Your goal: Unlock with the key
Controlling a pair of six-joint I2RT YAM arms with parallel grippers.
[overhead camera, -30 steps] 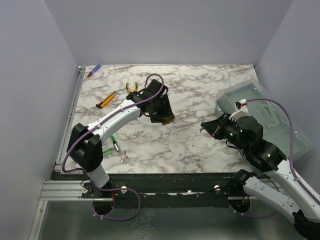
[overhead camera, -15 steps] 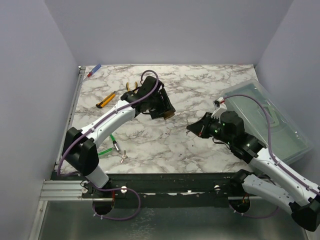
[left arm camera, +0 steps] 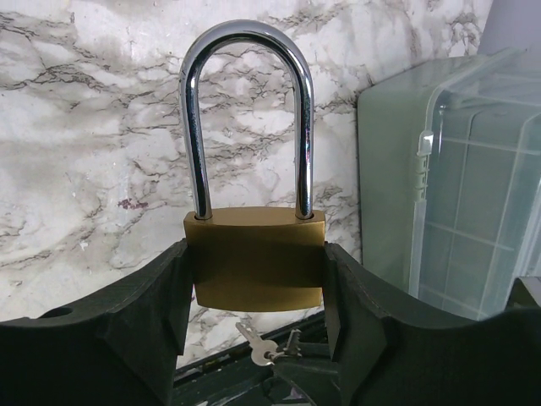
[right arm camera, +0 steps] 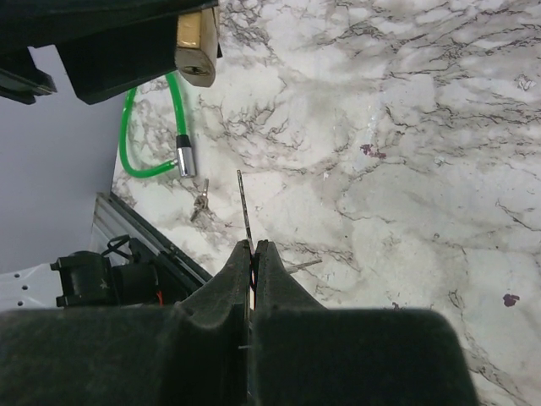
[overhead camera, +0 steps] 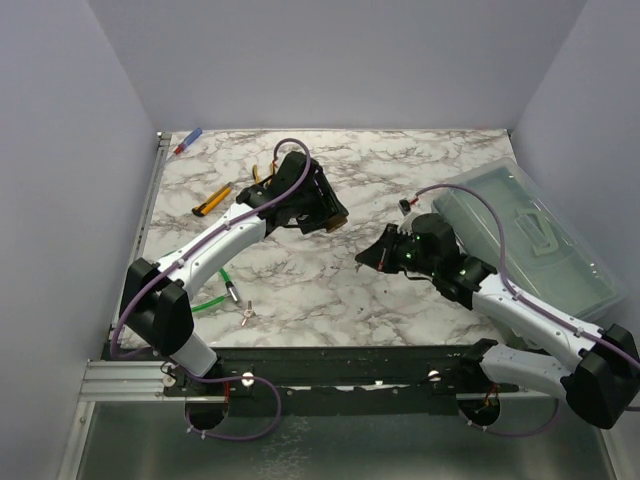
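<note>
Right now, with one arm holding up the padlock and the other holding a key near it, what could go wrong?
1. The right gripper pinches the key by one thin end; on contact it might twist or slip.
2. The key's tip seems to point slightly beside the padlock, so it might strike brass instead of the keyhole.
3. The left gripper clamps the padlock only by its sides; a hard push could shift it.
</note>
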